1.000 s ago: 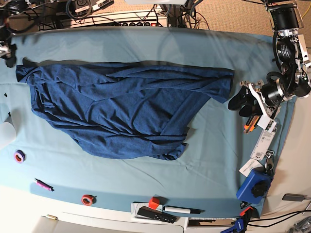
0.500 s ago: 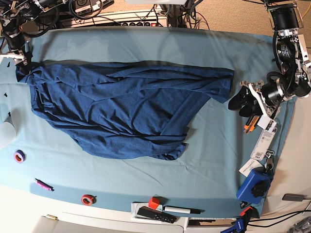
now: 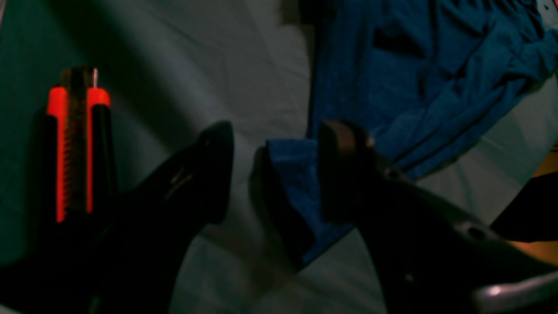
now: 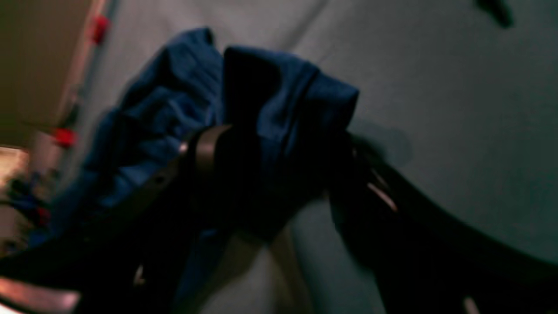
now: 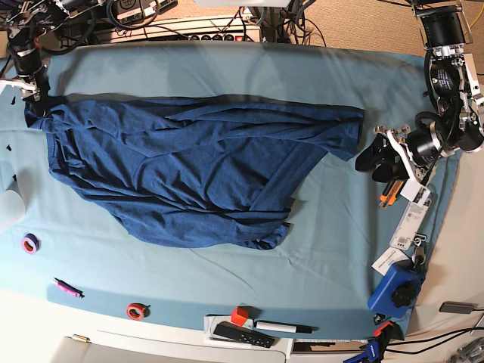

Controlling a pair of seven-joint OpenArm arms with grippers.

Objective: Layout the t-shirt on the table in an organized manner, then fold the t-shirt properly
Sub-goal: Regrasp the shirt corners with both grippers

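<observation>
Your t-shirt (image 5: 189, 174) lies spread wide across the middle of the surface (image 5: 227, 68), its long top edge running left to right along the far side and the body sagging toward you in heavy wrinkles, the bottom bunching to a rounded point near the centre. It is laid out only roughly; I judge the spreading step is not finished, and both arms sit at opposite top corners because pulling those apart is what would flatten the cloth.

Your left pincer (image 5: 380, 160) is at the right end of the shirt, just beside the corner. Its wrist view shows what the overhead view cannot: the left pincer (image 3: 274, 152) stands wide, with a blue corner of the t-shirt (image 3: 292, 174) lying between the fingers but not pinched. An orange and black utility knife (image 3: 76, 144) rests on the teal cloth close beside it, so mind it when you close.

Your right pincer (image 5: 32, 91) is at the far left corner. From overhead it is mostly lost among dark arm parts at the edge. The right wrist view, though blurred, shows the right pincer (image 4: 279, 161) with its fingers spread either side of a bunched hump of the t-shirt (image 4: 270, 100); whether the cloth is actually held there I cannot tell.

The overhead view shows the clutter along your near edge: tape rolls (image 5: 30, 243), a pink marker (image 5: 66, 287) and a remote (image 5: 242, 334), all well apart from the shirt.
</observation>
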